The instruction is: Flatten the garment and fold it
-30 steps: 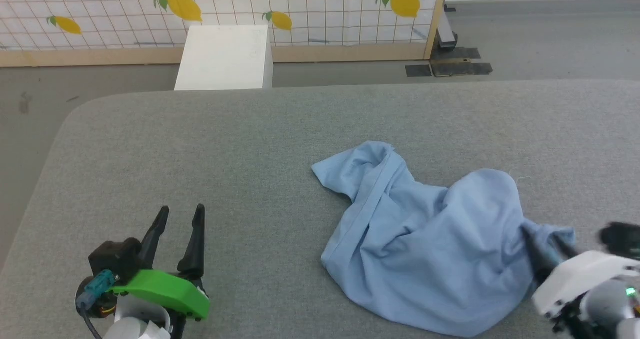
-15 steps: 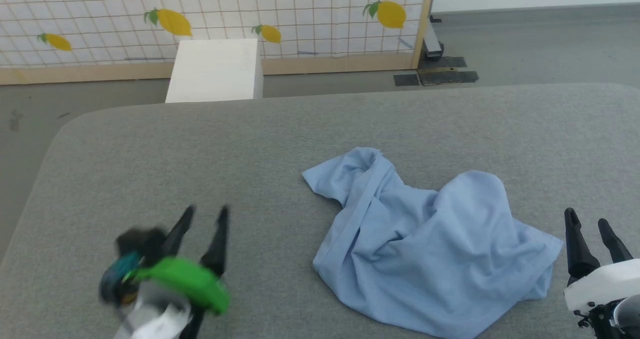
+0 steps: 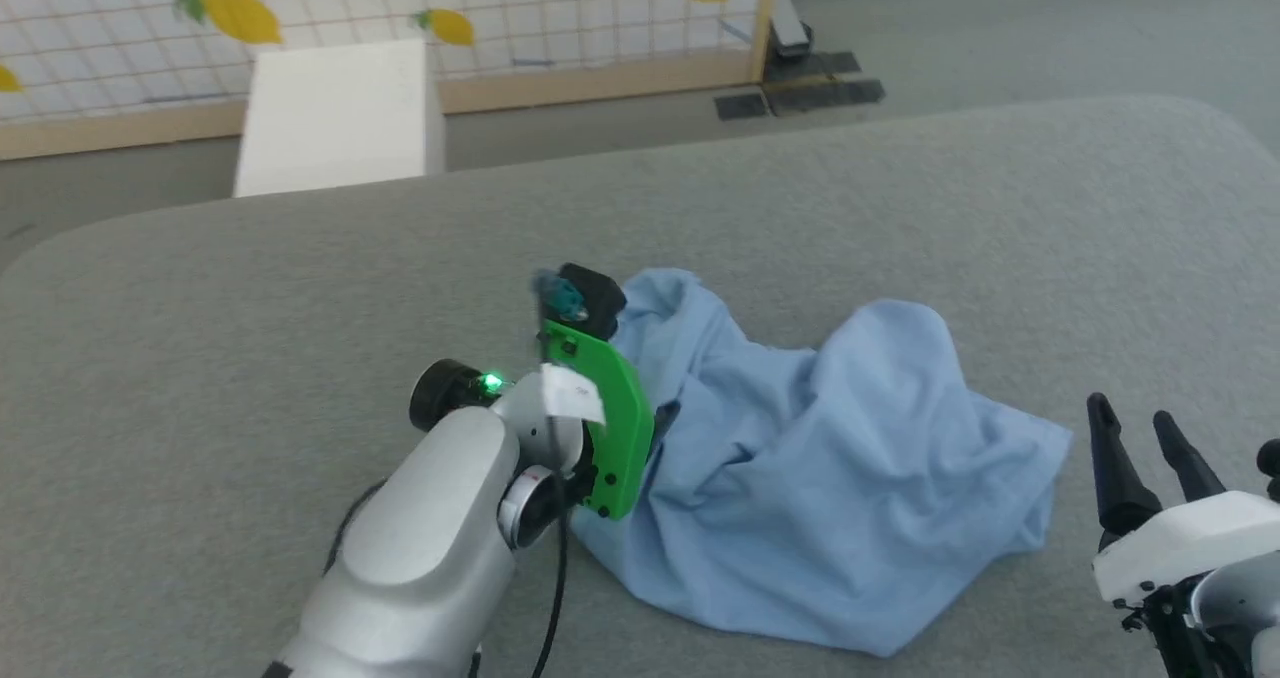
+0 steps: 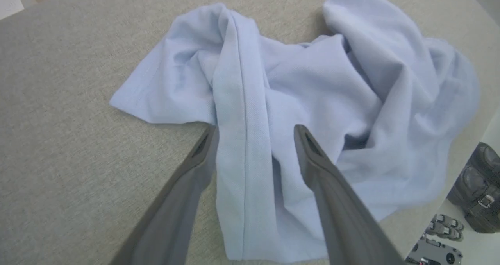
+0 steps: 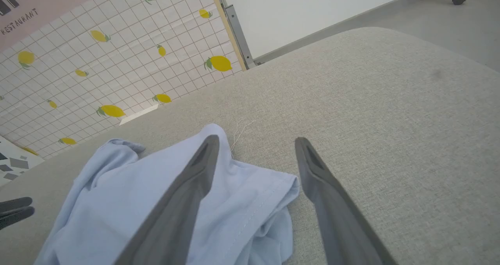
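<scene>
Since a second ago the left arm (image 3: 430, 538) has swung across the grey table (image 3: 250, 288) to the crumpled garment (image 3: 830, 478), lying right of centre: flattening is likely starting. The left gripper (image 4: 254, 129), jaws wide and empty, straddles a hem band (image 4: 234, 147). The right gripper (image 3: 1130, 413), wide too, has backed off the right corner. Table is open left and beyond; near edge is close.

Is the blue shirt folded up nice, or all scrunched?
Scrunched. The light blue soft-knit shirt lies in a rumpled heap on the grey fabric surface, with humps and deep creases, neither flat nor folded.
</scene>
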{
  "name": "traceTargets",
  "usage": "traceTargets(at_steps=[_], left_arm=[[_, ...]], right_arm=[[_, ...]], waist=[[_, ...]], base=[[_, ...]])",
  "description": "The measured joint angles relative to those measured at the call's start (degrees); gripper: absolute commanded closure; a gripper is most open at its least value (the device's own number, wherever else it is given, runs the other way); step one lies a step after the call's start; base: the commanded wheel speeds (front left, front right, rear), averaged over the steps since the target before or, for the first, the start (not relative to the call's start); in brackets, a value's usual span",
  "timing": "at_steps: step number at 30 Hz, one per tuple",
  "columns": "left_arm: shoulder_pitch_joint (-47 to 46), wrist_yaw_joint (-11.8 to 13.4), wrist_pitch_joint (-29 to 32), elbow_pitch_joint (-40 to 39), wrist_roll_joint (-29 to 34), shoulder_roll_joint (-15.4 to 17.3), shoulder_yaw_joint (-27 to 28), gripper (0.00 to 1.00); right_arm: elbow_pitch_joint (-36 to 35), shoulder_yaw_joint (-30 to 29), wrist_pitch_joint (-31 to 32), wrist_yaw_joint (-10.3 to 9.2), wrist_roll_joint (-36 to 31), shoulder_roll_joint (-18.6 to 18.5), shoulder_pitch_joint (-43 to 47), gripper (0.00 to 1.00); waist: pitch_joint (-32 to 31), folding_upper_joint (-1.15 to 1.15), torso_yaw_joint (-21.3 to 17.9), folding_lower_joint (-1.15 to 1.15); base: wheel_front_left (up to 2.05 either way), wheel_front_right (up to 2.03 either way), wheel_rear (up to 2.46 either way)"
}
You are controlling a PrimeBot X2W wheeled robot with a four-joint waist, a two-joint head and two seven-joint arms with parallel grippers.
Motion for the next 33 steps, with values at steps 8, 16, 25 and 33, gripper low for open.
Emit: traceTargets(at_steps=[8,16,25,33], left_arm=[[-1.98,0.12,9.77,5.73,2.27,2.11,-4.66,0.00],[-1.48,0.96,8.32,4.99,-1.10,1.02,-1.63,1.00],[0.38,4.19,-2.92,-5.33,-10.78,2.10,12.33,1.00],[11.68,12.84,-6.97,-10.95,-14.27,8.36,24.12,1.00]], right_arm=[[1.98,0.07,-2.60,-0.01,0.48,-0.02,0.01,0.00],[2.75,0.40,-3.09,0.00,0.29,-0.01,0.01,0.00],[3.75,0.69,-1.01,-0.01,-1.14,-0.02,0.02,0.00],[4.10,1.65,-0.31,0.00,-1.31,-0.02,0.03,0.00]], waist=[[3.50,0.00,-3.86,0.00],[5.05,0.00,-4.05,0.00],[2.27,0.00,2.33,0.00],[-0.42,0.00,8.22,0.00]], base=[[0.00,0.00,0.00],[0.00,0.00,0.00],[0.00,0.00,0.00],[0.00,0.00,0.00]])
